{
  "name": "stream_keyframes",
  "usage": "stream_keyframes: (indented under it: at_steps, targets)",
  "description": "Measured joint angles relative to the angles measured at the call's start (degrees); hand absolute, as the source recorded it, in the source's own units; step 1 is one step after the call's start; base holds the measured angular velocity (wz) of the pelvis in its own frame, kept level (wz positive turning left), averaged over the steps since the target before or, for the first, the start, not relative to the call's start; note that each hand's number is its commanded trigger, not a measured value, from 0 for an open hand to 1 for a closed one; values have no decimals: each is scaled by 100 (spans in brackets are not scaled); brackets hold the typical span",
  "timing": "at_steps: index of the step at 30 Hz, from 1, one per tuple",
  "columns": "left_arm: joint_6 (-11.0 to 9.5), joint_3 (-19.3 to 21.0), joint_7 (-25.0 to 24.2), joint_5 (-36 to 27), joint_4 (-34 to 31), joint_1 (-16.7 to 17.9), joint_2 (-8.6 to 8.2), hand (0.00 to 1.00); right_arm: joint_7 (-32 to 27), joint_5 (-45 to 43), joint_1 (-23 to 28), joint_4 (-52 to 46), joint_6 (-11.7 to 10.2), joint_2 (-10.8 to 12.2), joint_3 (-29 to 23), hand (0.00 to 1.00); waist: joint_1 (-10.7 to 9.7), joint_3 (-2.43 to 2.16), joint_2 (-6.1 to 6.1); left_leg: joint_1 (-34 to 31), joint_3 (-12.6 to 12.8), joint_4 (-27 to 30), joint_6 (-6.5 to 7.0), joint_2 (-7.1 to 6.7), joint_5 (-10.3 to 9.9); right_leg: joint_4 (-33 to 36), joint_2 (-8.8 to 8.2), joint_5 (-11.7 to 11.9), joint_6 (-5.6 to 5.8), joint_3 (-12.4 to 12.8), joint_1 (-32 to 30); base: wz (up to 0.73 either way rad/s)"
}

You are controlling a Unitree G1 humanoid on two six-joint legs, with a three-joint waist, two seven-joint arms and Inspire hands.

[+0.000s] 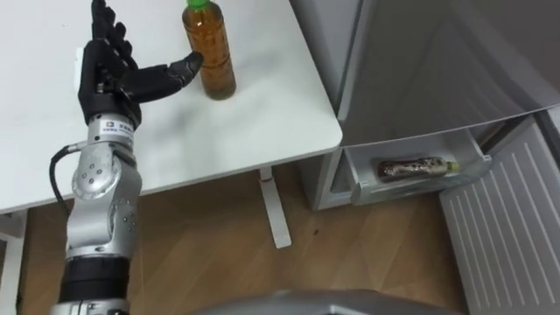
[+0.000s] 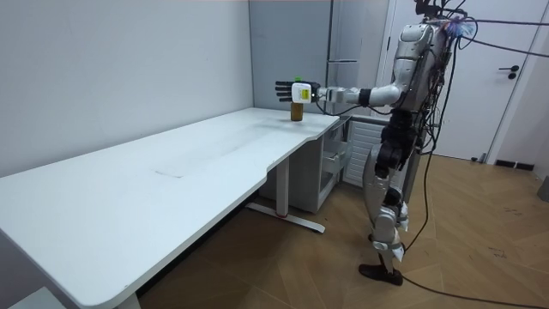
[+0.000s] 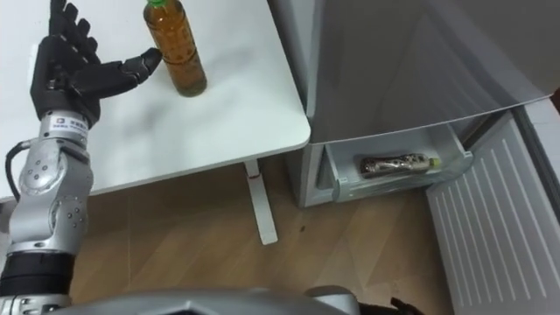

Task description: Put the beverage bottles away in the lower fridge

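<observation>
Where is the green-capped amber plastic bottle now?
In the left eye view the bottle stands upright near the white table's right edge, beside the left robot hand.

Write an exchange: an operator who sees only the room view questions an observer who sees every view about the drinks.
Operator: Has the left hand gripped the bottle?
Observer: No. The left hand is open, fingers straight, with its thumb tip at the side of the bottle.
Operator: Is anything in the drawer?
Observer: Yes. A dark bottle lies on its side in the open drawer.
</observation>
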Motion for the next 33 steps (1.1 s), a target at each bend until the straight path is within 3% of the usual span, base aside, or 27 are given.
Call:
stream_keyframes:
  at_steps: [7,13,17,19,26,33]
  targets:
    - [0,0,-5,-4,278,-96,162,0,-49,-174,9,111,46,-12,-13,0,-132,8,-9,66,141,0,0,8,0,1,15,0,0,150,-62,-12]
    - [128,1,-91,-449,439,-175,240,0,-108,-712,28,113,313,-16,-56,0,-262,11,-17,103,246,-10,-5,39,-3,82,36,0,0,173,-107,-6]
    - [288,0,-128,-689,890,-524,307,0,-103,-1211,112,55,556,-12,-62,0,-276,3,-3,94,230,-17,-28,50,-20,110,55,4,-7,176,-126,-1]
    - [463,1,-145,-682,1279,-793,395,0,-92,-1530,121,41,756,-11,-63,0,-289,-12,20,80,232,-20,-35,58,-25,189,67,4,-8,195,-162,-5]
    - [798,5,-177,-681,1322,-835,470,0,9,-1864,128,-40,1062,-6,-65,0,-386,-51,64,99,301,-20,-35,60,-26,272,97,8,-14,351,-254,-11]
    - [945,7,-258,-676,1322,-836,523,0,22,-2075,152,-204,1142,4,-68,0,-397,-71,91,107,368,-20,-36,76,-26,284,121,16,-26,434,-296,-7]
